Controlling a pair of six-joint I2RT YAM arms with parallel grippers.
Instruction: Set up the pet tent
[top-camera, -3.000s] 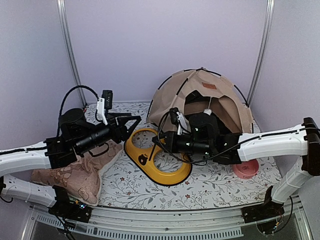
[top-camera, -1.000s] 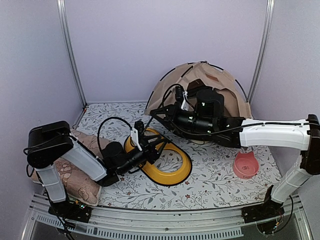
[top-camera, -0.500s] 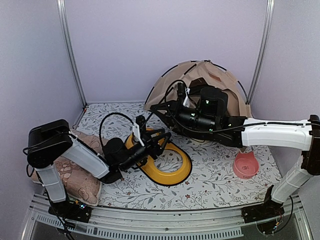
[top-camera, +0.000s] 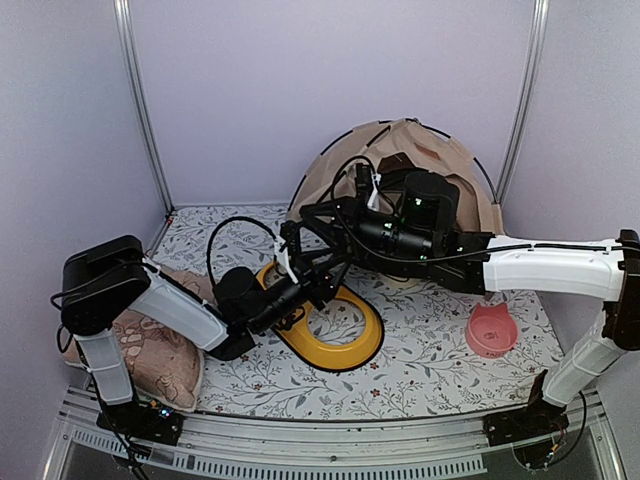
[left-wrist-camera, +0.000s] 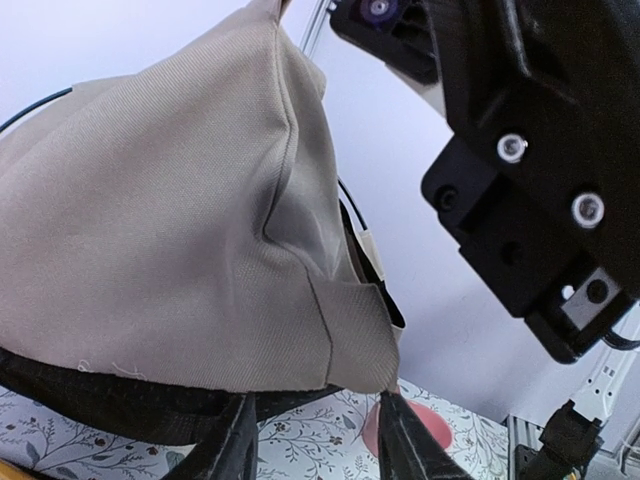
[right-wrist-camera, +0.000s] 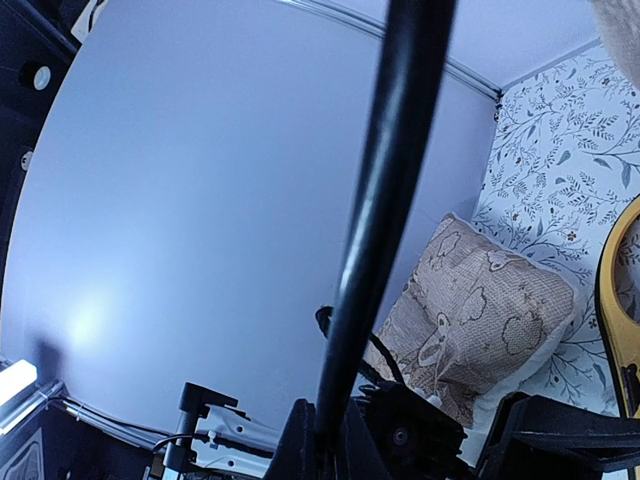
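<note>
The pet tent (top-camera: 420, 150) is a tan fabric dome standing at the back right, tipped up at its left edge. My right gripper (top-camera: 304, 215) reaches left across its front and is shut on a thin black tent pole (right-wrist-camera: 385, 200), which rises from between my right gripper's (right-wrist-camera: 328, 440) fingers. My left gripper (top-camera: 335, 265) hovers low over the yellow tray (top-camera: 350, 345), just under the tent's lifted edge. In the left wrist view the tent's (left-wrist-camera: 180, 230) tan corner hangs right above my open left gripper (left-wrist-camera: 315, 445), its tip touching the right fingertip (left-wrist-camera: 400, 440).
A pink patterned cushion (top-camera: 150, 350) lies at the front left, under my left arm. A small pink bowl (top-camera: 491, 330) sits at the front right. The right arm's black wrist (left-wrist-camera: 520, 150) hangs close above my left gripper. Purple walls enclose the floral mat.
My left gripper has come down and to the right over the tray toward the tent's edge. The right gripper, still on the pole, has risen, and the tent has tipped a little.
</note>
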